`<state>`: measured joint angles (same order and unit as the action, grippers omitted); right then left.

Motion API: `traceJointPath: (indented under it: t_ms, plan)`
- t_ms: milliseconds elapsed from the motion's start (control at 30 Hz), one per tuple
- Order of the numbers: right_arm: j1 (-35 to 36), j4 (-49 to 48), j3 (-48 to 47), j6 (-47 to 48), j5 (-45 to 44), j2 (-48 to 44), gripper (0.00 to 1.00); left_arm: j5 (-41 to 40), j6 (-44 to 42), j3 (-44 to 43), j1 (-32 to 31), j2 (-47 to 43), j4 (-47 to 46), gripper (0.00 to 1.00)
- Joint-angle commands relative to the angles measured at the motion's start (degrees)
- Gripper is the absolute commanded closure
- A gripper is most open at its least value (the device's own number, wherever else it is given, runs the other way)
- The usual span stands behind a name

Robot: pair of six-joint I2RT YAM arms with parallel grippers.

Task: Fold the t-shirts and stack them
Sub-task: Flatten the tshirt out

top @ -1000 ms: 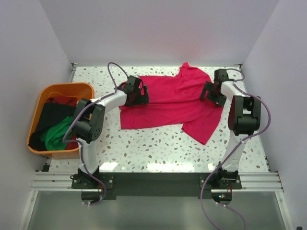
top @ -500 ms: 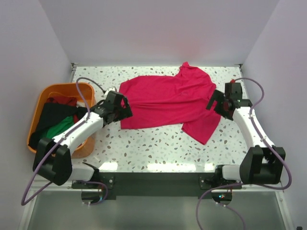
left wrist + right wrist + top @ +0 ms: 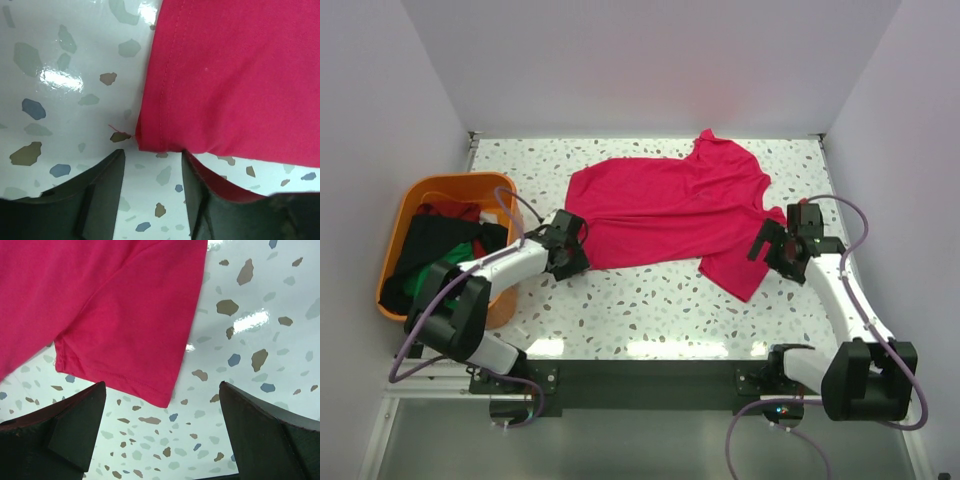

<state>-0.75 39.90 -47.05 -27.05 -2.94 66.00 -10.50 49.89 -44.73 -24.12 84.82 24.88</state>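
A bright crimson-pink t-shirt lies spread flat across the middle of the table. My left gripper sits low at its near-left corner. In the left wrist view that hemmed corner lies just ahead of the half-narrowed left gripper, with bare table showing between the fingers; the right finger touches the hem's edge. My right gripper hovers wide open by the near-right sleeve. The sleeve's corner lies ahead of the right gripper, ungripped. Black, green and dark red t-shirts lie bunched in the tub.
The orange plastic tub stands at the table's left edge, close beside my left arm. White walls close in the table on the left, back and right. Speckled tabletop runs between the shirt and the arm bases.
My left gripper has slid from the shirt's left edge toward me to its near-left corner, and its jaws have narrowed. The right gripper has drawn back toward me to the sleeve, still wide open.
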Motion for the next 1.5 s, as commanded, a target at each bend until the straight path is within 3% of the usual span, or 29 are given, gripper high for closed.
traceJointPath:
  t_ms: [0, 67, 200, 300, 467, 567, 800, 933, 1133, 1233, 1267, 1333, 1367, 1467]
  plan:
    - [0.05, 1.93, 1.52, -1.25, 1.09, -2.27, 0.01, -0.39, 2.31, 0.17, 0.3, 1.67, -2.65, 0.52]
    - [0.22, 3.07, 1.61, -1.51, 0.49, -3.15, 0.01, -1.88, 2.93, 0.87, 0.3, 1.76, -2.82, 0.55]
    - [7.66, 7.8, 0.73, -2.39, -6.78, -5.44, 0.01, -2.33, 2.85, 0.7, 0.3, 2.81, -3.0, 0.58]
    - [14.7, 10.45, 0.11, -5.11, -10.06, -4.65, 0.01, -2.24, 2.5, 0.52, 0.39, 3.78, -3.52, 0.68]
    - [20.26, 10.99, 2.74, -8.99, -11.03, -2.9, 0.01, -0.49, 1.53, 0.61, 0.39, 4.74, -5.11, 0.79]
    - [23.85, 9.94, 4.42, -9.6, -11.56, 0.0, 0.03, 0.04, -0.49, 0.78, 0.39, 5.01, -6.16, 1.0]
    - [25.89, -1.38, 6.09, -8.37, -14.37, 6.5, 0.05, 0.84, -3.74, 3.07, 0.39, 3.08, -9.59, 1.0]
    - [25.8, -2.19, 3.46, -8.72, -16.04, 11.43, 0.1, -1.27, -4.71, 2.81, 0.39, 2.02, -7.93, 1.0]
    - [25.01, -3.6, 4.94, -9.69, -14.64, 15.04, 0.23, -2.33, -4.71, 2.54, 0.39, 1.05, -7.22, 1.0]
    - [23.79, -5.79, 8.02, -9.34, -12.98, 14.43, 0.35, -2.42, -4.71, 1.84, 0.39, 1.32, -6.78, 1.0]
    - [23.17, -6.41, 9.24, -9.25, -12.53, 14.25, 0.46, -2.33, -4.8, 1.75, 0.3, 1.49, -6.87, 1.0]
    - [21.59, -8.34, 10.13, -8.46, -11.31, 13.99, 0.55, -2.42, -4.89, 1.4, 0.39, 1.67, -6.52, 1.0]
    - [20.89, -8.87, 10.66, -7.68, -10.25, 13.72, 0.69, -2.59, -4.89, 1.05, 0.39, 1.58, -6.34, 1.0]
    - [17.81, -10.37, 11.19, -4.95, -7.7, 12.76, 0.84, -2.68, -5.24, 0.7, 0.39, 1.06, -6.16, 1.0]
